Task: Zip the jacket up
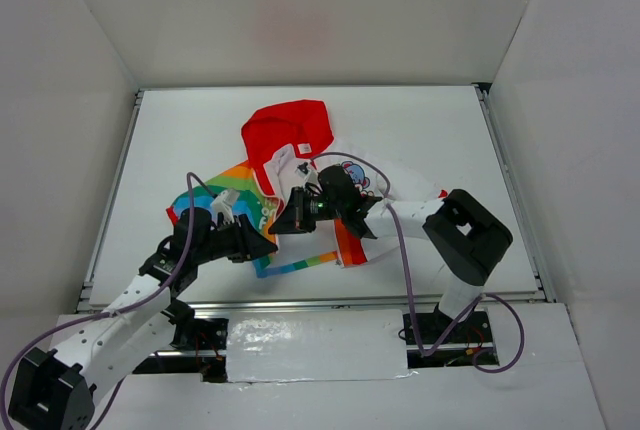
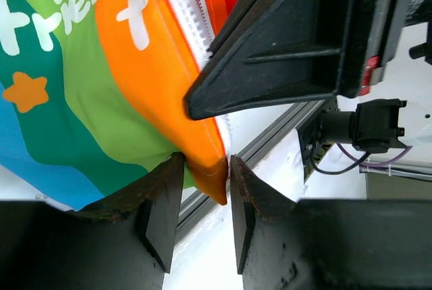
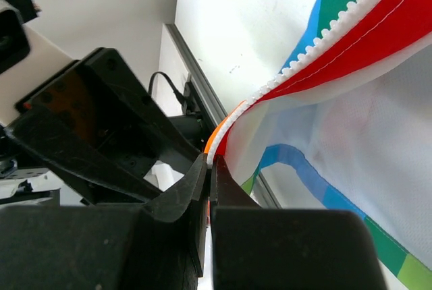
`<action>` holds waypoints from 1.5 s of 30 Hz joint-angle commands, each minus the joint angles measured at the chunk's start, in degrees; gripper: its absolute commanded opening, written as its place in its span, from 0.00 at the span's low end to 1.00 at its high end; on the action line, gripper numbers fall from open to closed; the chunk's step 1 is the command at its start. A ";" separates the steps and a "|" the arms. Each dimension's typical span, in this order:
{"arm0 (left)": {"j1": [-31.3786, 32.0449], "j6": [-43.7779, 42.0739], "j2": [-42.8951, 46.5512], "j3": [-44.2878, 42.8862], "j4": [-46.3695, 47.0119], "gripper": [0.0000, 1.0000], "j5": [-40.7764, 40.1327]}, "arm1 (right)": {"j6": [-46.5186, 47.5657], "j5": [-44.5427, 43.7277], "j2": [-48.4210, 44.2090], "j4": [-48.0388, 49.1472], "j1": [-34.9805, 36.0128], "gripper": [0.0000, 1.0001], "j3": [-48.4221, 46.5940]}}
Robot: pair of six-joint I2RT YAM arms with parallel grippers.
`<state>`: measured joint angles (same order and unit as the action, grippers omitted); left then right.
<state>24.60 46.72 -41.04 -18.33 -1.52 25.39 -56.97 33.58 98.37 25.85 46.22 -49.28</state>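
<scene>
Fingers: left gripper (image 2: 204, 175) part open around jacket (image 2: 101, 88) hem; right gripper (image 3: 210, 172) clamps its zipper edge (image 3: 317, 47).
Writing: "Frien" (image 2: 61, 13), partial.
Count: one jacket.

I have the jacket (image 1: 240, 185) mid counter (image 1: 180, 140), hood (image 1: 288, 130) far; left jaws at its near hem, right jaws just right.

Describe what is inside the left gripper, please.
The left gripper is part open around the orange bottom corner of the jacket, beside the white zipper teeth. The right gripper covers the zipper higher up, so whether a slider sits there cannot be seen.
</scene>
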 commanded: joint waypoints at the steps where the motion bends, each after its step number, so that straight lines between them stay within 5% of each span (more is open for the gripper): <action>1: 0.36 -0.31 -0.10 -0.92 3.63 0.45 0.54 | 0.46 0.17 1.47 0.79 0.63 0.00 -2.32; 12: 0.36 -0.05 -0.80 -0.57 3.80 0.38 -0.08 | 1.16 0.52 1.92 -0.18 0.89 0.00 -2.93; 17: 0.45 -0.49 -1.41 -0.83 3.28 0.48 -0.25 | 2.91 0.61 1.48 -2.11 0.89 0.00 -3.81; 32: 0.45 -1.72 -0.10 -1.71 -0.32 0.53 -2.45 | 8.45 -0.19 1.30 -8.35 0.72 0.00 -5.83; 41: 0.45 -1.46 -1.33 -1.01 1.08 0.44 -1.39 | 8.63 -0.19 1.21 -8.88 0.89 0.00 -6.27; 45: 0.45 -1.19 -1.59 -0.66 2.83 0.54 -0.60 | 8.37 -0.01 1.48 -8.71 0.89 0.00 -6.62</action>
<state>24.86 46.46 -42.41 -18.35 -2.31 23.07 -49.56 33.61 99.83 16.71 46.54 -53.17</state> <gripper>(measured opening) 0.529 0.027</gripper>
